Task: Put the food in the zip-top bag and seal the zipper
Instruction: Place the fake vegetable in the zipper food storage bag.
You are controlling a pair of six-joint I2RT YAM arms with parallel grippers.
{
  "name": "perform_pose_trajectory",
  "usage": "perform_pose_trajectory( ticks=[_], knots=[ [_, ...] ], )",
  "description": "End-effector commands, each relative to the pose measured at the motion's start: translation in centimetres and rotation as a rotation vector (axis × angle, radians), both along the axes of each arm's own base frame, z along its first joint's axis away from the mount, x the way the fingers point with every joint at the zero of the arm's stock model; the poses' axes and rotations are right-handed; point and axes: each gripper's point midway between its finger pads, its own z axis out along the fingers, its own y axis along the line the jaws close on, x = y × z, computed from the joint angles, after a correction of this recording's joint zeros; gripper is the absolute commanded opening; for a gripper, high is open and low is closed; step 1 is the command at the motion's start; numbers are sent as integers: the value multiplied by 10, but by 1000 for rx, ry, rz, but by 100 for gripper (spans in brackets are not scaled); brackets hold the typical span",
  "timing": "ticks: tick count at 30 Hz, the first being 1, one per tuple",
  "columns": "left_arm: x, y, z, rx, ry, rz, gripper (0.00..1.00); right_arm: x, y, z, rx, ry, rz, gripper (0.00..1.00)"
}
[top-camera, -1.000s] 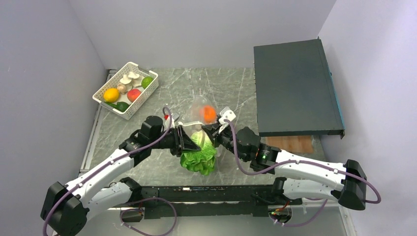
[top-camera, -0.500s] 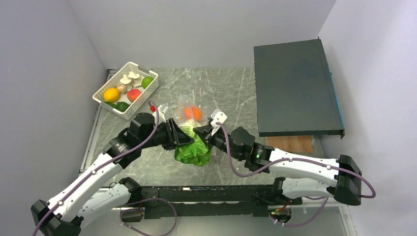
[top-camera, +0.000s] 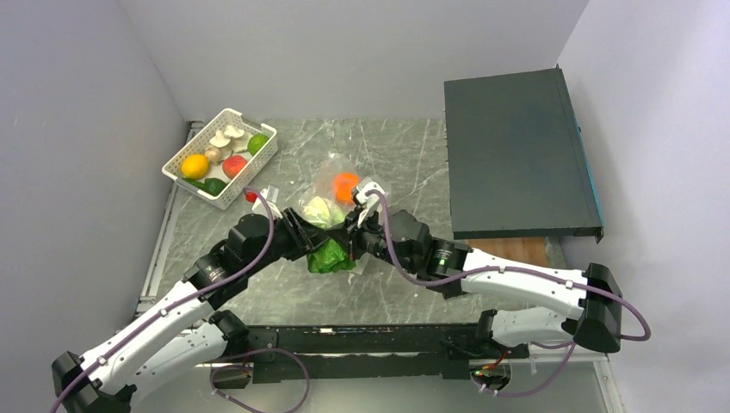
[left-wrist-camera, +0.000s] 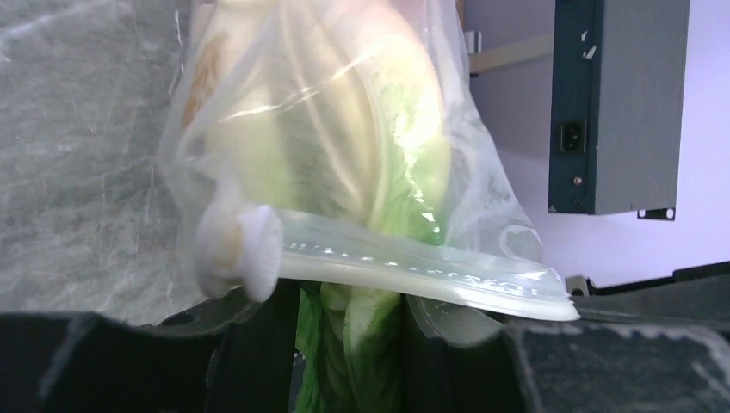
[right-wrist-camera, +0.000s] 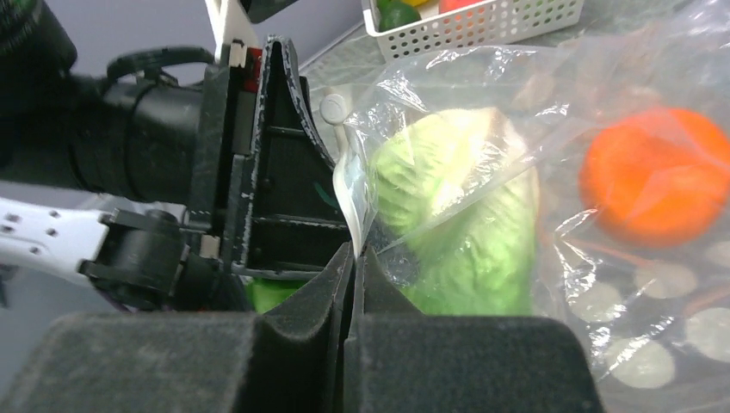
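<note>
The clear zip-top bag (top-camera: 330, 175) lies mid-table with a red-orange round fruit (top-camera: 346, 186) inside. The leafy green lettuce (top-camera: 330, 256) goes pale end first through the bag's mouth, and its green leaves hang out toward me. My left gripper (left-wrist-camera: 349, 348) is shut on the lettuce (left-wrist-camera: 361, 172), just below the zipper (left-wrist-camera: 413, 268) and its white slider (left-wrist-camera: 243, 251). From the right, my right gripper (right-wrist-camera: 356, 255) is shut on the bag's rim and holds the mouth up. In the right wrist view the lettuce (right-wrist-camera: 460, 215) and the fruit (right-wrist-camera: 658, 176) show through the plastic.
A white slotted basket (top-camera: 251, 169) at the far left holds a yellow-orange citrus, a red fruit, a green fruit, a dark green vegetable and mushrooms. A dark flat box (top-camera: 516, 155) fills the right side, with a wooden board (top-camera: 510, 251) under its near edge.
Both grippers have moved left with the bag and lettuce. The lettuce has gone deeper into the bag, so less green leaf hangs out.
</note>
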Motion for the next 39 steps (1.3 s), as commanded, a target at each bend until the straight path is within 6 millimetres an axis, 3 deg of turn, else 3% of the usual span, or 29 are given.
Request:
perform_pose_trajectory(
  ticks=[1,7,13,17,19,24,26,27,32,39],
  knots=[
    [20,3,40,-82,-153,95,2,-7,1,28,116,203,-56,0],
    [12,21,48,-116,-187,159,7,-5,-7,36,196,366,-155,0],
    [6,24,47,-137,-170,162,22,-12,8,35,295,531,-134,0],
    [3,17,46,-40,-125,105,44,-10,17,34,329,602,-126,0],
    [0,17,36,37,-69,81,55,-6,17,34,344,625,-125,0],
    [-9,10,36,72,-30,12,74,9,15,22,385,738,-113,0],
    [-14,7,43,44,-46,-20,94,14,12,16,397,774,-109,0],
    [-17,6,48,31,-59,-36,99,17,10,13,400,787,-112,0],
    [-29,11,66,45,-80,-84,100,27,-4,13,426,780,-148,0],
    [-45,18,86,43,-115,-130,100,28,-5,3,410,792,-133,0]
  ],
)
